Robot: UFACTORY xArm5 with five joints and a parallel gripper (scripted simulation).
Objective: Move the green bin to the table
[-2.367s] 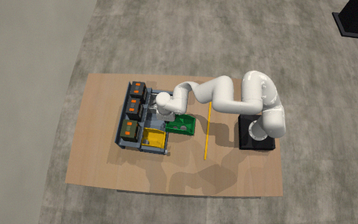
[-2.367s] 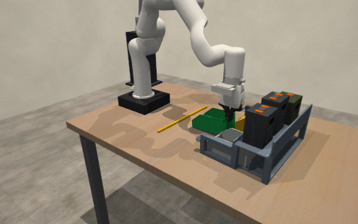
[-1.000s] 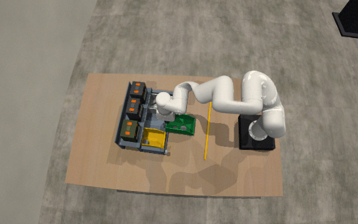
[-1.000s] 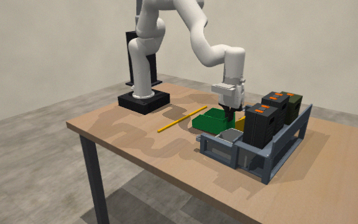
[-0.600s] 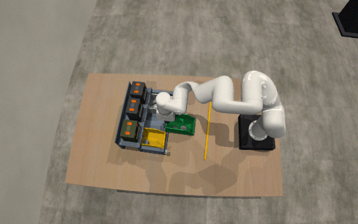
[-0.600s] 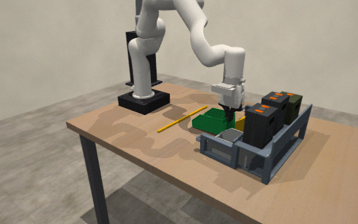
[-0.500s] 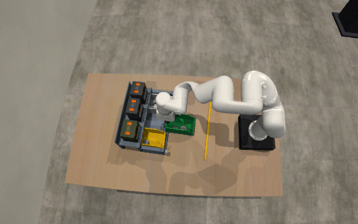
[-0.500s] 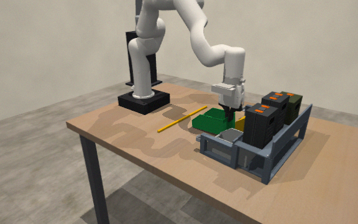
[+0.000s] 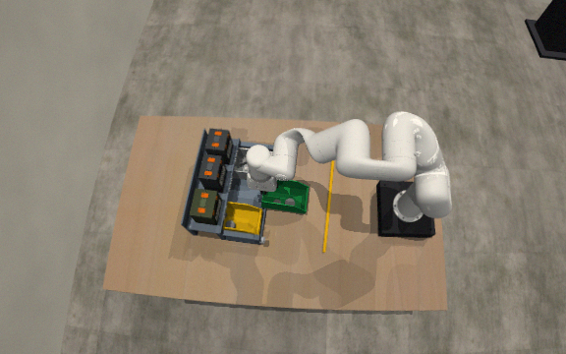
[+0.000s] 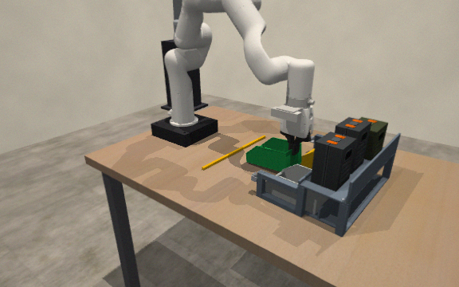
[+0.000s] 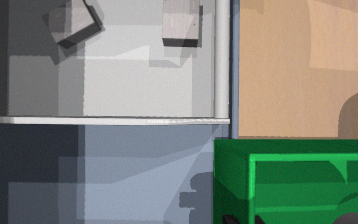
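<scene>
The green open bin (image 9: 287, 198) stands upright on the table just in front of the shelf (image 9: 224, 189), with dark parts visible inside it. It also shows in the side view (image 10: 273, 157) and at the bottom right of the wrist view (image 11: 300, 182). My gripper (image 10: 294, 149) points down at the bin's shelf-side wall and is shut on that wall. The yellow bin (image 9: 244, 217) and the grey bin (image 11: 105, 60) with two grey blocks stand on the shelf's front row.
Three dark boxes with orange marks (image 9: 210, 169) stand on the shelf's back row. A thin yellow rod (image 9: 328, 206) lies on the table between the green bin and my black base (image 9: 405, 208).
</scene>
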